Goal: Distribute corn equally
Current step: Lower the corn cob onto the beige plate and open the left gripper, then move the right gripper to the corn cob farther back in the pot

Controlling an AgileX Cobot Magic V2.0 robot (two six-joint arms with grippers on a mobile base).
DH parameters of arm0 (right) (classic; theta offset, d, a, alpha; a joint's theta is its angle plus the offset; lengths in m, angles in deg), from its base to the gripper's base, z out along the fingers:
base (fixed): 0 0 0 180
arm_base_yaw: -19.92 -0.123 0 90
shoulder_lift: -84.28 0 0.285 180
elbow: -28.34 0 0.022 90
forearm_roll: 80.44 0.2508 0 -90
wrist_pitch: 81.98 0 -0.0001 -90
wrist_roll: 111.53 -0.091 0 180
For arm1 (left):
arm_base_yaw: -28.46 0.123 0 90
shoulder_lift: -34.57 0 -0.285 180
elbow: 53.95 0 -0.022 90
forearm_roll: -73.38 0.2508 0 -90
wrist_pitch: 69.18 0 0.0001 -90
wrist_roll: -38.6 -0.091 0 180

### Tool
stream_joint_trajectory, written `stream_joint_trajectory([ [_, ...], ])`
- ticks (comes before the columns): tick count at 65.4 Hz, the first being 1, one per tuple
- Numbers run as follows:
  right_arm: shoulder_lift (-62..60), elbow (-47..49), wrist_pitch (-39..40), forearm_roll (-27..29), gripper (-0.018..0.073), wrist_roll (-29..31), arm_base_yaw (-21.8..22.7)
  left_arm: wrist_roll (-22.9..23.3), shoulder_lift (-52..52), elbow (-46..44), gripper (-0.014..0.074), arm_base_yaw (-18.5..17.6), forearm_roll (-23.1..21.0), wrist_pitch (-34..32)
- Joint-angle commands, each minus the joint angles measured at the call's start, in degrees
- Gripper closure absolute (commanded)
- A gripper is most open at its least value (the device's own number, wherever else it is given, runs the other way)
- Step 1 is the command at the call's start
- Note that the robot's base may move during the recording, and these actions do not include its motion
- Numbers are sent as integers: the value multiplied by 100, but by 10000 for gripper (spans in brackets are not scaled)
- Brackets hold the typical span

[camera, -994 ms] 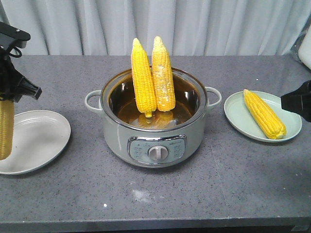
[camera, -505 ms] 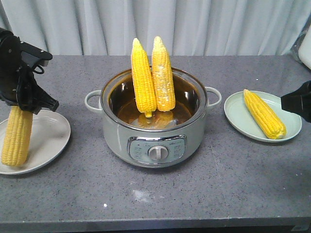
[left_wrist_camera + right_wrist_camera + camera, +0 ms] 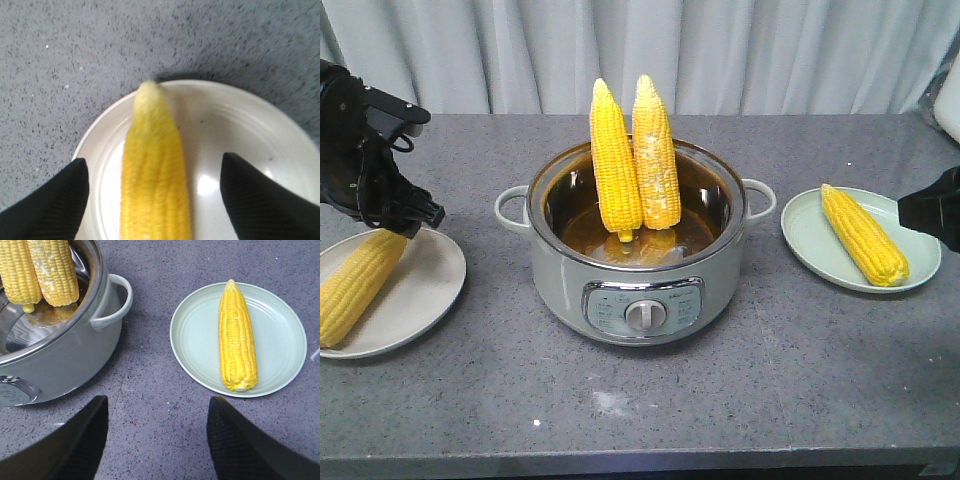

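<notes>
One corn cob (image 3: 355,285) lies slanted on the white plate (image 3: 425,285) at the left. My left gripper (image 3: 408,222) hovers just over its pointed end, open. In the left wrist view that cob (image 3: 155,170) runs between the two fingers (image 3: 50,200) with a gap on each side. Two cobs (image 3: 617,160) stand upright, leaning on the rim of the pot (image 3: 635,290); the right one (image 3: 658,160) has whitish patches. Another cob (image 3: 237,335) lies on the pale green plate (image 3: 280,340). My right gripper (image 3: 157,402) is open over bare table, near that plate.
The grey electric pot (image 3: 75,350) has side handles (image 3: 117,300) and a front dial (image 3: 643,315). A light curtain (image 3: 770,50) hangs behind the table. The table's front edge (image 3: 640,455) runs along the bottom of the front view.
My left arm came down over the white plate with a cob hanging upright from it. The cob now lies flat on that plate and the jaws have let go. The right arm has not moved.
</notes>
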Motion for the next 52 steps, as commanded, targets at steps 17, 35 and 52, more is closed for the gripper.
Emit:
stream_joint_trajectory([
  [17,-94,139,303,68,143,57,8,-917,1868,8,63,-11,-1949,-803],
  [35,-94,139,303,68,143,57,8,-1533,3590,1547,63,-11,-2775,-1688],
  [52,-94,139,303,68,143,57,8,-1671,4673,2462,63,-11,-2947,-1791],
])
